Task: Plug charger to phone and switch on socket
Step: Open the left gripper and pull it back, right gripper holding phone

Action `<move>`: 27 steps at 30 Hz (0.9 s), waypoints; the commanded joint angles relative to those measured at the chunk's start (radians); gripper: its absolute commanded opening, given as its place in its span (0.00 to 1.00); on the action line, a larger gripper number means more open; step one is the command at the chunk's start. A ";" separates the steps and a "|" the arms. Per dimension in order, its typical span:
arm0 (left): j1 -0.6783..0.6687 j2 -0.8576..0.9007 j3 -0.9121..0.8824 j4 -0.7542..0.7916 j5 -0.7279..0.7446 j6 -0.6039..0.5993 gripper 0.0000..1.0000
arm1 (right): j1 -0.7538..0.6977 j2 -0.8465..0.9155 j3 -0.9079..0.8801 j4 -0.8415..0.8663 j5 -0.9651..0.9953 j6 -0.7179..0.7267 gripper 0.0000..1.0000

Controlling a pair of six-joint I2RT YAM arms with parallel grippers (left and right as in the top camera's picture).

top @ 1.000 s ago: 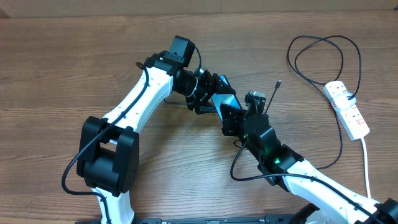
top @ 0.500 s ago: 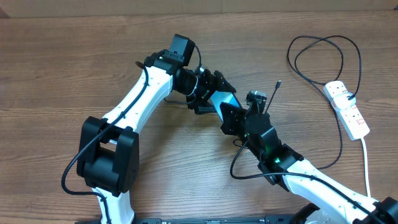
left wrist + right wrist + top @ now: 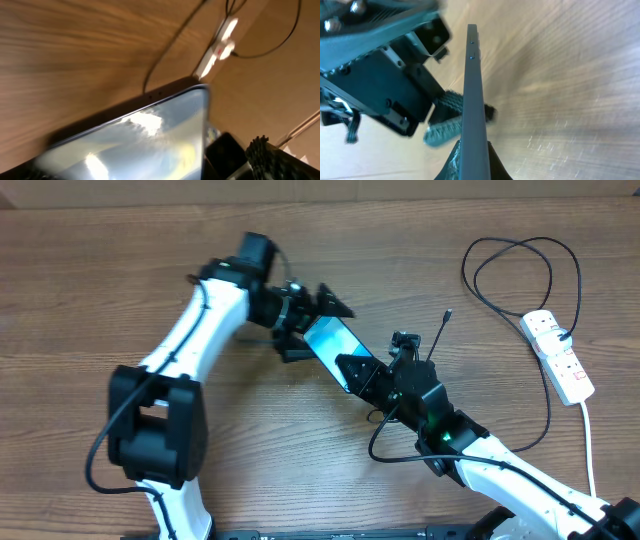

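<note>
The phone [image 3: 328,345], its light-blue screen lit, is held off the table between my two grippers. My right gripper [image 3: 358,375] is shut on its lower-right end; in the right wrist view the phone [image 3: 472,100] stands edge-on in the jaws [image 3: 472,160]. My left gripper [image 3: 312,325] has its fingers spread at the phone's upper-left end. In the left wrist view the screen [image 3: 140,135] fills the bottom. The charger [image 3: 441,327] lies right of the phone, its plug tip free. It runs to the socket [image 3: 558,355] at the far right.
The charger loops wide across the table's back right corner [image 3: 520,245]. The socket's thick white cord [image 3: 588,440] runs down toward the front right edge. In the left wrist view the socket [image 3: 217,47] and charger [image 3: 170,47] lie beyond the phone.
My left arm has swung back to the left, and more of the phone's screen now shows. My right gripper and the phone have shifted a little left.
</note>
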 commanded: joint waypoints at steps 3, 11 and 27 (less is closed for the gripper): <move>0.154 -0.148 0.013 -0.092 -0.094 0.209 1.00 | -0.066 -0.014 0.021 -0.050 -0.241 0.213 0.04; 0.322 -0.446 0.013 -0.243 -0.365 0.290 1.00 | -0.095 -0.014 0.021 -0.035 -0.485 0.390 0.04; 0.349 -0.937 0.013 -0.438 -0.520 0.230 1.00 | -0.095 -0.014 0.021 -0.029 -0.632 0.713 0.04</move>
